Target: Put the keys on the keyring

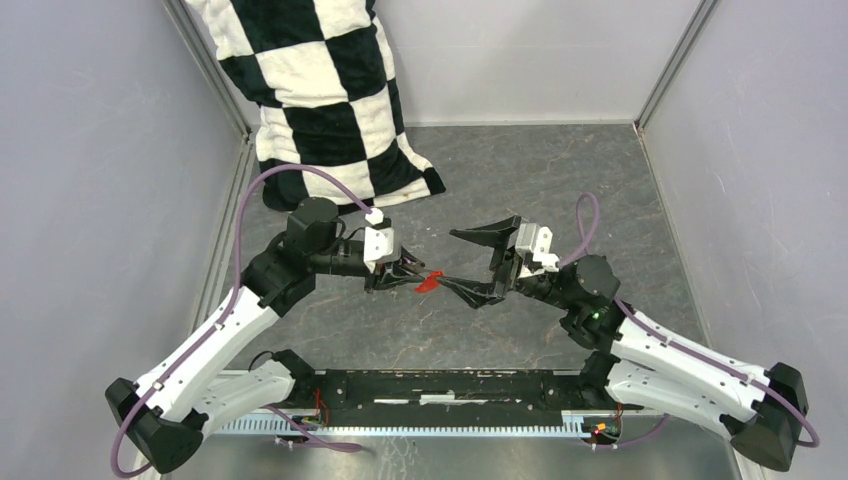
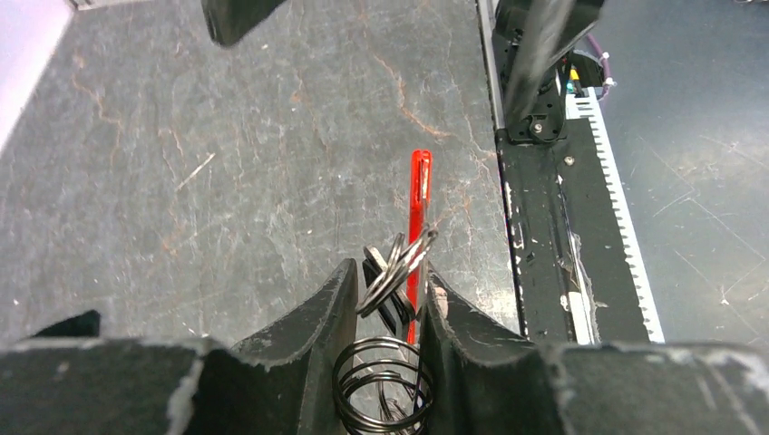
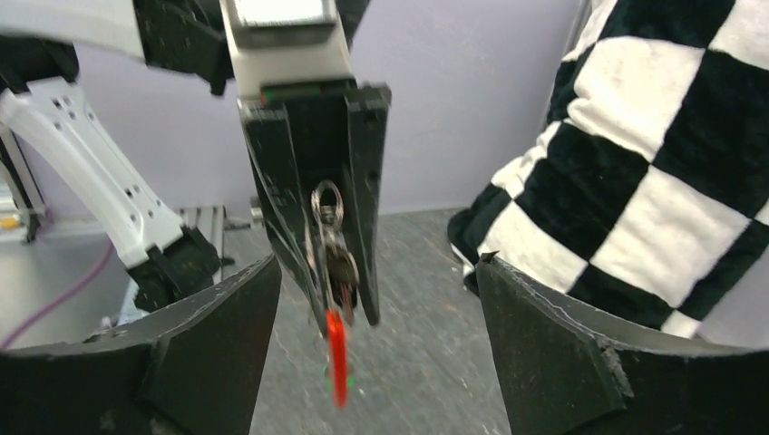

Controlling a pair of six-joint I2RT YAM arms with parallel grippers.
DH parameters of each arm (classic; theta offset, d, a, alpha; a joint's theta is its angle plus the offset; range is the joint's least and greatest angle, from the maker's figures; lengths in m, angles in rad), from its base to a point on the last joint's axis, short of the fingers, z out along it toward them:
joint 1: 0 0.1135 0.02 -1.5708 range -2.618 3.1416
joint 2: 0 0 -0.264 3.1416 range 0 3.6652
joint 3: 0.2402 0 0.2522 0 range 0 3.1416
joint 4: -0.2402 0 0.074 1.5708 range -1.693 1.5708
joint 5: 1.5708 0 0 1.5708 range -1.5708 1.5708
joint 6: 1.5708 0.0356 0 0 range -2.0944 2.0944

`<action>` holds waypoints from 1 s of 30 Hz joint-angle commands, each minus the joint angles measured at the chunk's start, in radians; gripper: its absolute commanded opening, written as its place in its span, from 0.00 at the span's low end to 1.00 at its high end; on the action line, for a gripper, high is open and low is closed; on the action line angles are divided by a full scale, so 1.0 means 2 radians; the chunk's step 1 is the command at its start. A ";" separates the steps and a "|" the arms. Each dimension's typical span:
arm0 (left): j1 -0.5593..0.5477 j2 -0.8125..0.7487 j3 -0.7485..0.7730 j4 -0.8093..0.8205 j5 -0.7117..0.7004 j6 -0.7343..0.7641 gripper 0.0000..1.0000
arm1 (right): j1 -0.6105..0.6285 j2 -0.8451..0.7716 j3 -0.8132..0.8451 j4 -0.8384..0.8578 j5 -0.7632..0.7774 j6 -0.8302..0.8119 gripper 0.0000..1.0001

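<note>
Scratched grey worktop (image 1: pixel 540 170), pale walls all round. Above its middle, off the surface: left gripper (image 1: pixel 403 273) clenched on the keyring (image 2: pixel 396 267), red piece (image 2: pixel 419 208) poking out towards the right gripper (image 1: pixel 448 257), jaws spread wide, grasping nothing. Keys (image 3: pixel 341 276) seemingly bunched against the rings; threaded or not, cannot tell. Best to steady the ring, approach slowly, pinch one key only, avoid knocking the red piece. Checked cloth (image 1: pixel 320 90) in the far left corner, well apart.

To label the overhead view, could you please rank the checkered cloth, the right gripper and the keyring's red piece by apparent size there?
1. checkered cloth, by far.
2. right gripper, jaws spread.
3. keyring's red piece, clearly smallest.
</note>
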 commanded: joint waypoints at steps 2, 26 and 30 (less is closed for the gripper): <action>-0.003 -0.001 0.032 -0.001 0.059 0.024 0.02 | -0.018 -0.019 0.009 -0.087 -0.052 -0.053 0.87; -0.002 -0.023 0.040 0.041 -0.003 -0.065 0.77 | -0.027 0.021 0.018 -0.089 -0.101 -0.019 0.01; -0.002 -0.027 0.042 0.017 0.002 -0.054 0.98 | -0.029 -0.011 0.007 -0.132 -0.088 -0.033 0.01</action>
